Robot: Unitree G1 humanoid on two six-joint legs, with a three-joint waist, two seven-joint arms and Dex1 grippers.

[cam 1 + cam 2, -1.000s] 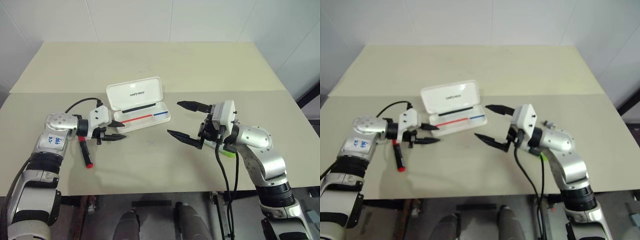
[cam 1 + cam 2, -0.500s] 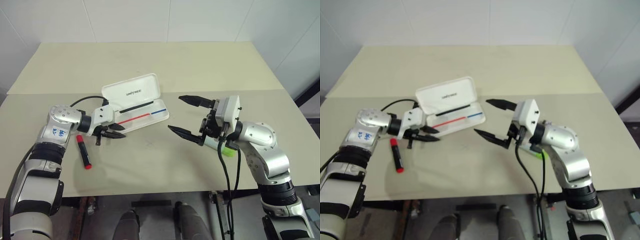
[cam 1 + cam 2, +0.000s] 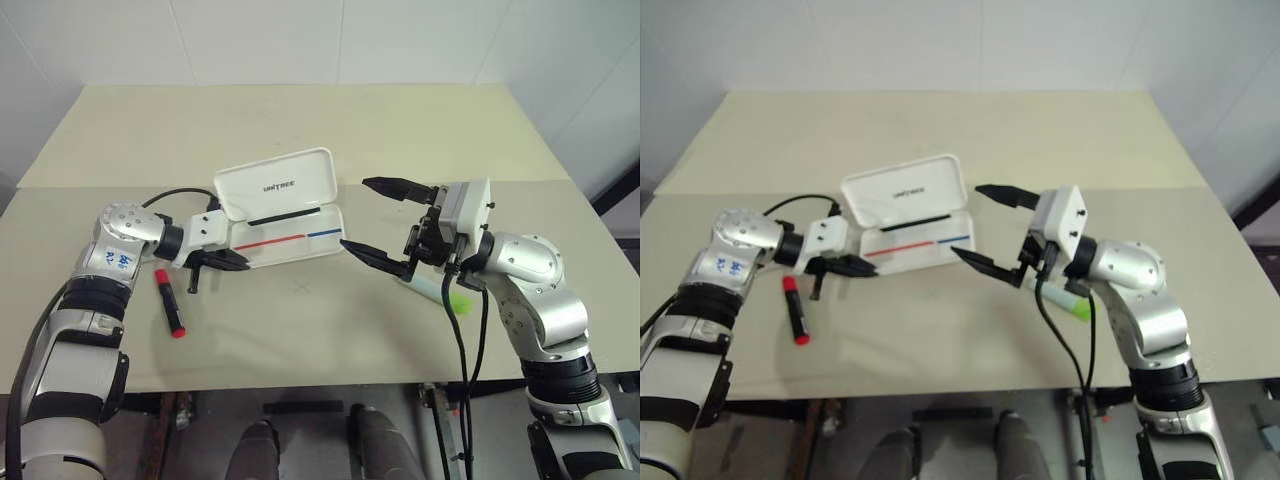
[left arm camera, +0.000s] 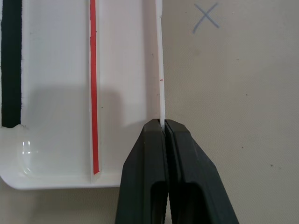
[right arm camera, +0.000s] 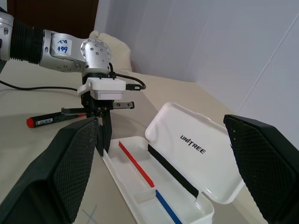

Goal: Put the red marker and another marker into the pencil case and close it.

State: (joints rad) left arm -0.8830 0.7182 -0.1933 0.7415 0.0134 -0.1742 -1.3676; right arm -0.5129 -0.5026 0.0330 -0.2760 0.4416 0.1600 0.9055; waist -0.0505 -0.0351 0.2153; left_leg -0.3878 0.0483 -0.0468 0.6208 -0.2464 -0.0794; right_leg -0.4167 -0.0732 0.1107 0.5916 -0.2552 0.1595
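Observation:
The white pencil case (image 3: pixel 300 236) lies open at mid-table, its lid (image 3: pixel 275 184) standing up with black lettering. My left gripper (image 3: pixel 241 264) is shut on the thin front wall of the case at its left end, as the left wrist view shows (image 4: pixel 161 127). The red marker (image 3: pixel 168 303) lies on the table just left of that gripper. The green marker (image 3: pixel 441 293) lies under my right forearm, partly hidden. My right gripper (image 3: pixel 354 212) hovers open just right of the case, holding nothing.
The beige table (image 3: pixel 300 130) reaches far back behind the case, and a seam (image 3: pixel 120 184) crosses it. A small pencilled cross (image 3: pixel 303 287) marks the table in front of the case. A black cable (image 3: pixel 462 350) hangs from my right wrist.
My left gripper has shut onto the case's front wall. The case has turned and shifted a little with it. My right gripper has stayed open and risen slightly.

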